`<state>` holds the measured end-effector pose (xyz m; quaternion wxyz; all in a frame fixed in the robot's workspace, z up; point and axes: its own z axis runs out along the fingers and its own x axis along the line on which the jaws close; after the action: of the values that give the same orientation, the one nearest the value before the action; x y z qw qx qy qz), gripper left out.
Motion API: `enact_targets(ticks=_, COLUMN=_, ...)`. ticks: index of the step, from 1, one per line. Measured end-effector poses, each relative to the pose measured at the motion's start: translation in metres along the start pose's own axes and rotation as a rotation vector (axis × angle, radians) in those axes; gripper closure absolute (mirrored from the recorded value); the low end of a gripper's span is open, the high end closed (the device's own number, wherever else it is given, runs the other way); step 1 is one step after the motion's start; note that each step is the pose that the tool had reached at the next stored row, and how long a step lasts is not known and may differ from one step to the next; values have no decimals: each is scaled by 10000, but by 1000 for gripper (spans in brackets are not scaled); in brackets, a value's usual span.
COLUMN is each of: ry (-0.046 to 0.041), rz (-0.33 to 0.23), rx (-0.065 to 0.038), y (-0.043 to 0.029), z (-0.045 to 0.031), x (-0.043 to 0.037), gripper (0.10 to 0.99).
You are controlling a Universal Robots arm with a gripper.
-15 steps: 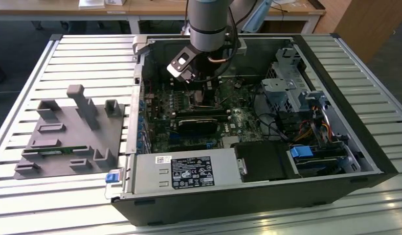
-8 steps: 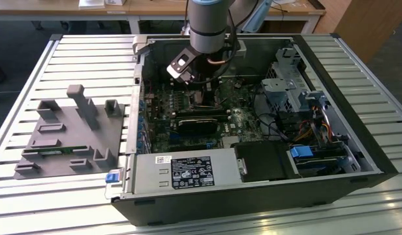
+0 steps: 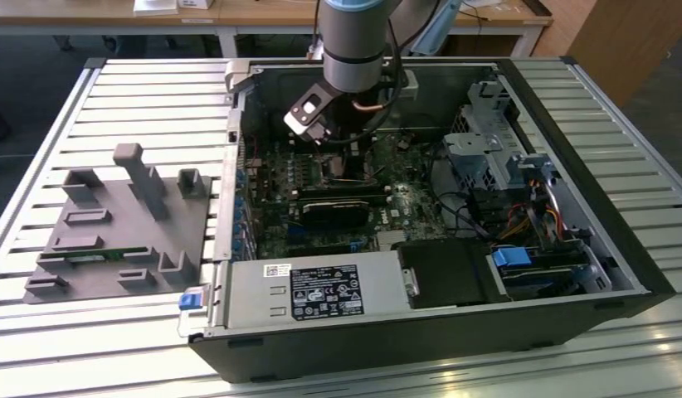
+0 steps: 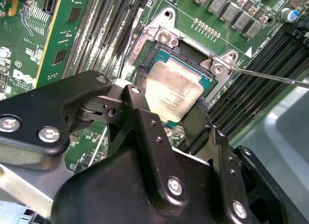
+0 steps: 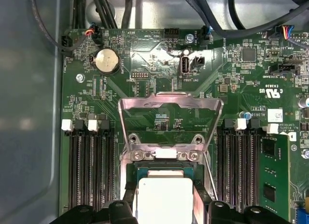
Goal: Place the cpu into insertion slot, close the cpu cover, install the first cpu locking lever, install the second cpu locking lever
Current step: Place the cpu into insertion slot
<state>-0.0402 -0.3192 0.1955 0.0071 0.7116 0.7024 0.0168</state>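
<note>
Black fingers (image 4: 139, 84) of the gripper (image 4: 171, 91) sit wide apart, closed on opposite edges of the cpu (image 4: 176, 84). Its silvery top lies low over the insertion slot (image 4: 189, 50), inside the dark frame. By the look of it, the first step is in hand: the chip is at the socket and not yet let go. Finishing that calls for the chip to lie flat and square in the frame before the grip loosens. Just beyond, in the first wrist view, the cpu cover (image 5: 171, 98) stands swung up and open. A thin wire lever (image 4: 270, 77) juts free beside the socket. Around them spreads the green motherboard (image 5: 145, 55), inside an open computer case (image 3: 430, 344). The case rests on a slatted metal table (image 3: 142, 91) beside a grey fixture block (image 3: 98, 224). Wooden desks (image 3: 275, 12) stand behind.
</note>
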Motion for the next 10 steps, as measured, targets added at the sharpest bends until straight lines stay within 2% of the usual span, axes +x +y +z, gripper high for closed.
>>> enact_targets(ticks=10, ry=-7, rz=1, rx=12, y=1, z=38, x=-1, gripper=545)
